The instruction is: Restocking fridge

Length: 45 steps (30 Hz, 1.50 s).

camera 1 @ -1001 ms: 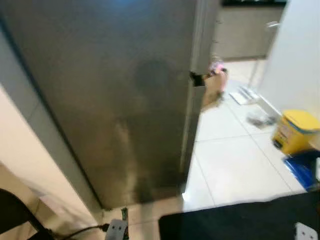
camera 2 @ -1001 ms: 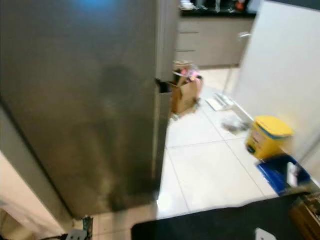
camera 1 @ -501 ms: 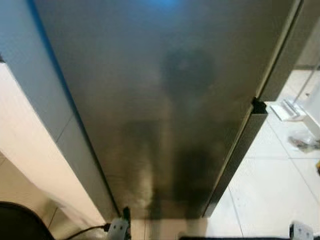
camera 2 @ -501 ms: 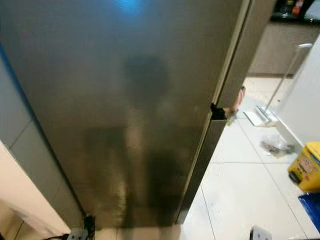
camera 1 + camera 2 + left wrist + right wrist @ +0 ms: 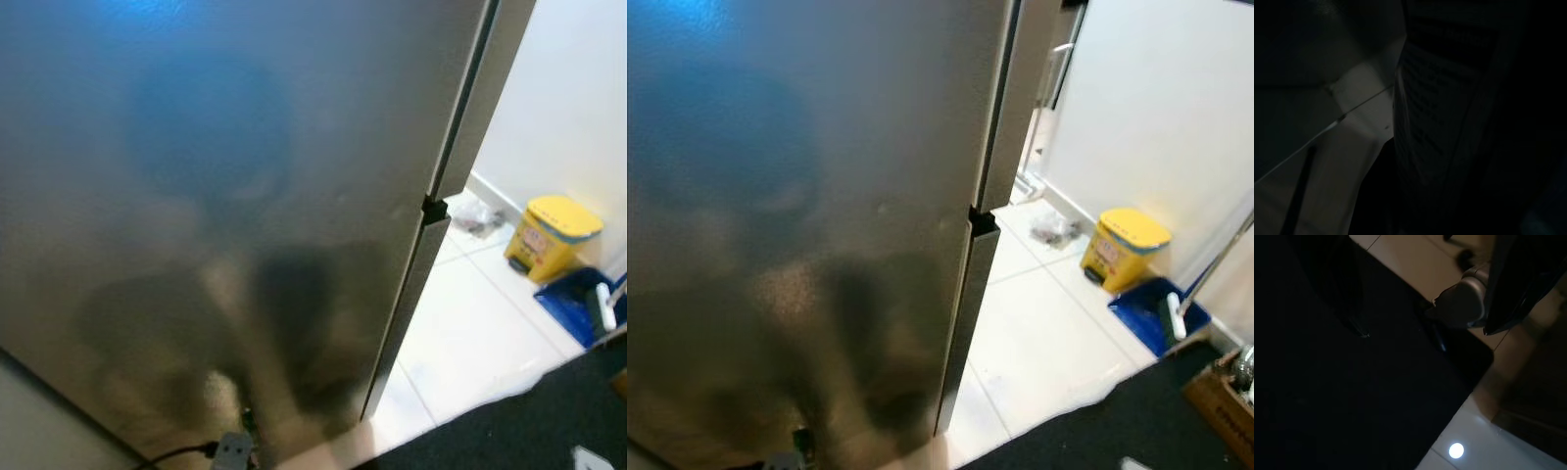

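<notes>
Fridge: steel door closed, close in front.
Bin: yellow, on tiled floor by white wall.
Grippers: both arms idle; finger state cannot be told.

The fridge door is brushed grey steel with a blue glow near its top and dark blurred reflections lower down. The floor is glossy white tile beside a black mat. A yellow bin stands by a blue dustpan, against a white wall.
</notes>
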### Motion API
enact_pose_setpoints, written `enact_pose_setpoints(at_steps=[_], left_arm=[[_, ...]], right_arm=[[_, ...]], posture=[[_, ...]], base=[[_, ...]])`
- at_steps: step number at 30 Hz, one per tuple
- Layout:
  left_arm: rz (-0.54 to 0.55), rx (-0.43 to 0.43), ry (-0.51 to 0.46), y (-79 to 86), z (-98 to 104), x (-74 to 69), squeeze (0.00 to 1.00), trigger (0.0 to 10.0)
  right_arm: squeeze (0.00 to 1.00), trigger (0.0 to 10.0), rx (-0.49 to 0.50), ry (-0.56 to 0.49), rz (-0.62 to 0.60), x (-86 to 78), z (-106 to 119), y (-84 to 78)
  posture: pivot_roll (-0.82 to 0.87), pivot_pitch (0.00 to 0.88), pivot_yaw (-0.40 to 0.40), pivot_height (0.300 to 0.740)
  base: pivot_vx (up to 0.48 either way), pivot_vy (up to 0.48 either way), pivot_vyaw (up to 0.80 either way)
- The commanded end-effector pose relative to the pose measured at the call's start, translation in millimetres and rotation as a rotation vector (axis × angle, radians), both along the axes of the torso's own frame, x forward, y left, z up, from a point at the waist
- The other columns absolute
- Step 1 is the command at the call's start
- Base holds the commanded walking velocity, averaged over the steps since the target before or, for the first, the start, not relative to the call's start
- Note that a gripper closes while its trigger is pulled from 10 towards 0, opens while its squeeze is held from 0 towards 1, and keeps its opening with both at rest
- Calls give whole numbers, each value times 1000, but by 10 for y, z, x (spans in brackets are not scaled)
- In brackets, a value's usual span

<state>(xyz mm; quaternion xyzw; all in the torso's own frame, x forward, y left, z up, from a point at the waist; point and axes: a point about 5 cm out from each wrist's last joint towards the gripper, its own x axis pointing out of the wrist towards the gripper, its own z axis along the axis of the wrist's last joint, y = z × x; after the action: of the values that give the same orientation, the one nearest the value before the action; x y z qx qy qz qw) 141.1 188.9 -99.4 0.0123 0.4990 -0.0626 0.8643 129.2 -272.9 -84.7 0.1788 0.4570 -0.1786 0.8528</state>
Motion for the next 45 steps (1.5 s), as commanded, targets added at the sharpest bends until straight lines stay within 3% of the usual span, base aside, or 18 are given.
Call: enact_pose_setpoints(at_steps=[1,16,26,37,38,40,41,45], left_arm=[[7,7,35,22,-38,-113,0,10000],[6,6,34,9,-40,-114,0,10000],[5,9,33,13,-39,-111,0,10000],[10,1,30,0,-39,-110,0,10000],[12,0,32,-2,-43,-121,0,10000],[13,0,33,-3,-45,-126,0,10000],[12,1,35,-2,-48,-135,0,10000],[12,4,39,-2,-52,-147,0,10000]], right_arm=[[0,10000,5,-11,-3,16,1,17],[0,10000,-17,-61,105,129,50,31],[0,10000,-55,-146,270,352,164,41],[0,10000,-44,-355,98,597,451,-284],[941,10000,31,-461,88,699,566,-334],[941,10000,61,-505,96,741,613,-343],[1000,10000,103,-564,136,808,681,-333],[1000,10000,219,-719,286,1035,900,-252]], posture=[[-6,0,-28,740],[-9,0,-29,740],[-16,0,-28,740],[-23,0,-36,740],[-25,0,-36,740],[-26,0,-36,740],[-26,0,-36,740],[-27,0,-36,740]], base=[[0,0,-781],[0,0,-104],[0,0,0],[0,0,0],[0,0,0],[0,0,0],[0,0,0],[0,0,0]])
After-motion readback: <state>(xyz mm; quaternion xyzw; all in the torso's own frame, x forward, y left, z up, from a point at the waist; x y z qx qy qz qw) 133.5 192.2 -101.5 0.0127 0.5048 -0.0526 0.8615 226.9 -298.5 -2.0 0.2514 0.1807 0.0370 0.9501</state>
